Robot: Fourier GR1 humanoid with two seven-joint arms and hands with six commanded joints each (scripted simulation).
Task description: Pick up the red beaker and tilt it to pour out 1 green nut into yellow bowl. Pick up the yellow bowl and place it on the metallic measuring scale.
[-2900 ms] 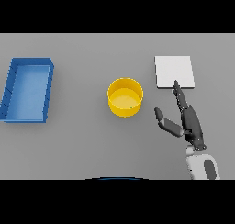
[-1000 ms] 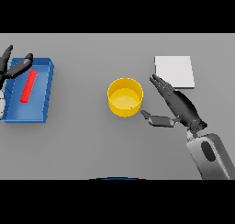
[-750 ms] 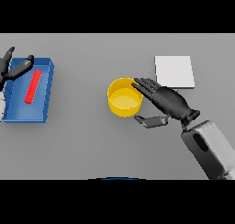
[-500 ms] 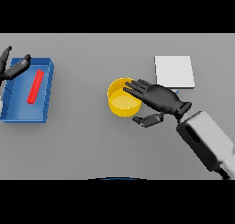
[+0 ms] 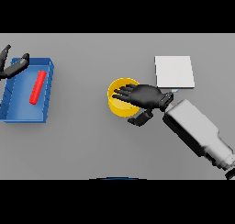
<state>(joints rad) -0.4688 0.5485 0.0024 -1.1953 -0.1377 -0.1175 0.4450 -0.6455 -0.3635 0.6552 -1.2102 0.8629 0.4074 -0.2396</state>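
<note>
The yellow bowl (image 5: 120, 104) stands in the middle of the grey table. My right hand (image 5: 146, 97) lies over its right half, fingers stretched across the opening and thumb below the rim on the near side, so the hand is open. The red beaker (image 5: 37, 86) lies on its side inside the blue tray (image 5: 18, 111) at the left. My left hand (image 5: 13, 67) shows at the tray's far left corner, fingers spread, apart from the beaker. The metallic scale (image 5: 174, 72), a pale square plate, sits behind and to the right of the bowl. No green nut is visible.
The blue tray has raised walls and holds only the beaker. My right forearm (image 5: 197, 132) runs from the lower right toward the bowl, passing just in front of the scale.
My right hand has swung left from beside the bowl to over its right half, fingers now reaching across the opening. The left hand has come into view at the tray, and the beaker now lies in the tray.
</note>
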